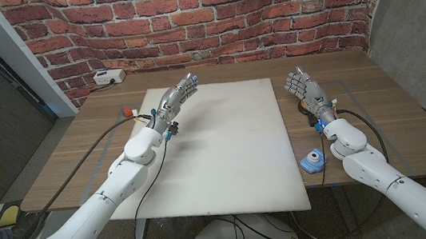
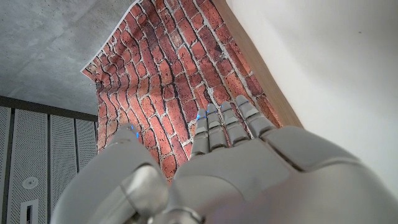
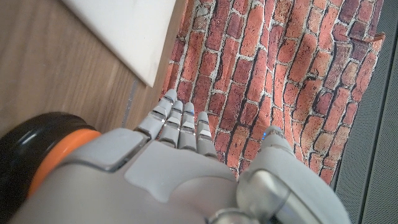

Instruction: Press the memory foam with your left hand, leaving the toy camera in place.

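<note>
While left hand (image 1: 179,93) hovers, memory foam (image 1: 224,146) lies lengthwise away, toy camera (image 1: 311,160) beside.

The left hand (image 1: 177,97) covers part of the memory foam's (image 1: 224,146) far left corner in the upper middle of the head view, so contact between palm and foam cannot be told. An orange and black object (image 1: 306,110) sits mostly hidden behind the right hand (image 1: 304,89), right of centre; what it is stays unclear. The toy camera (image 1: 312,160), lower right, is too small to make out detail. A small orange thing (image 1: 127,111) near the left arm is too tiny to name. Both forearms are cut off at the bottom corners.
</note>
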### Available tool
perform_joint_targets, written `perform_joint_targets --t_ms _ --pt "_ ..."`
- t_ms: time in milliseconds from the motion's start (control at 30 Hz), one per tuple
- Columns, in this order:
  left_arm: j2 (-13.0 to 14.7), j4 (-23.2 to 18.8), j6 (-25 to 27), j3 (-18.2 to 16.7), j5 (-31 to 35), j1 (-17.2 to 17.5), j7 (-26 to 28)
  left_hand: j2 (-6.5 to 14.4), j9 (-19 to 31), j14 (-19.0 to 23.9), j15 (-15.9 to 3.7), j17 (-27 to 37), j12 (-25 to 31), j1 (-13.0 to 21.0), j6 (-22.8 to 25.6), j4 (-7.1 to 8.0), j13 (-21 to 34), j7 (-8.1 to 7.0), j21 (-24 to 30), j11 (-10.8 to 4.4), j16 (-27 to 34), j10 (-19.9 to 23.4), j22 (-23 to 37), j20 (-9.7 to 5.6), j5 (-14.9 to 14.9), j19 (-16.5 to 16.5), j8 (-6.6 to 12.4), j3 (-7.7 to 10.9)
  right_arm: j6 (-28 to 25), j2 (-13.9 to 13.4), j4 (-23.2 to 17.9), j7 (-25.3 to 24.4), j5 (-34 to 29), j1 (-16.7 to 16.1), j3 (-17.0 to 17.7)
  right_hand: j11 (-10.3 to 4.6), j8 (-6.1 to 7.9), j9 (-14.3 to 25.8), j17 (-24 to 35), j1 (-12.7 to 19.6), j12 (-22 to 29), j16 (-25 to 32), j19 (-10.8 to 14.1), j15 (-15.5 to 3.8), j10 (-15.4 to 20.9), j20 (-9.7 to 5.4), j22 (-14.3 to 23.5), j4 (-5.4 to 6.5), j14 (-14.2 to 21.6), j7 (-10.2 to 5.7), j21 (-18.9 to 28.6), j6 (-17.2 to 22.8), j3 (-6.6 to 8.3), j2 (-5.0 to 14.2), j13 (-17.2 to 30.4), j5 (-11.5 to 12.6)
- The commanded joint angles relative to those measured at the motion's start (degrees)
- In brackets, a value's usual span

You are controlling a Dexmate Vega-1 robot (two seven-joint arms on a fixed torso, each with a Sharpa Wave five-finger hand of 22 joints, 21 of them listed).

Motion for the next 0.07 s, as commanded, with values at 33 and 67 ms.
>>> perform_joint_targets --t_ms 33,67 --pt "0.38 -0.86 0.6 0.43 -0.24 0.39 0.32 -0.32 0.13 -0.58 0.11 0.14 0.16 0.32 -0.24 0.08 0.07 -0.14 -0.02 -0.03 0.12 -0.49 0.07 0.37 -0.11 -0.33 0.23 -0.17 -0.3 -0.43 0.04 0.49 -0.02 0.34 0.04 0.04 0.07 0.11 0.27 -0.31 0.06 -0.03 0.64 0.06 0.39 -0.19 0.25 -0.34 0.42 -0.09 -0.46 0.63 0.08 -0.04 0.3 -0.21" --pt "0.31 -0.78 0.52 0.48 -0.25 0.33 0.25 -0.32 0.12 -0.62 0.12 0.14 0.16 0.31 -0.26 0.08 0.07 -0.14 -0.01 0.02 0.13 -0.57 0.07 0.36 -0.11 -0.37 0.25 -0.18 -0.45 -0.47 -0.19 0.27 0.05 0.21 0.13 0.05 0.06 0.11 0.27 -0.31 0.06 -0.02 0.66 0.04 0.4 -0.19 0.25 -0.34 0.44 -0.09 -0.46 0.62 0.08 -0.03 0.3 -0.21"
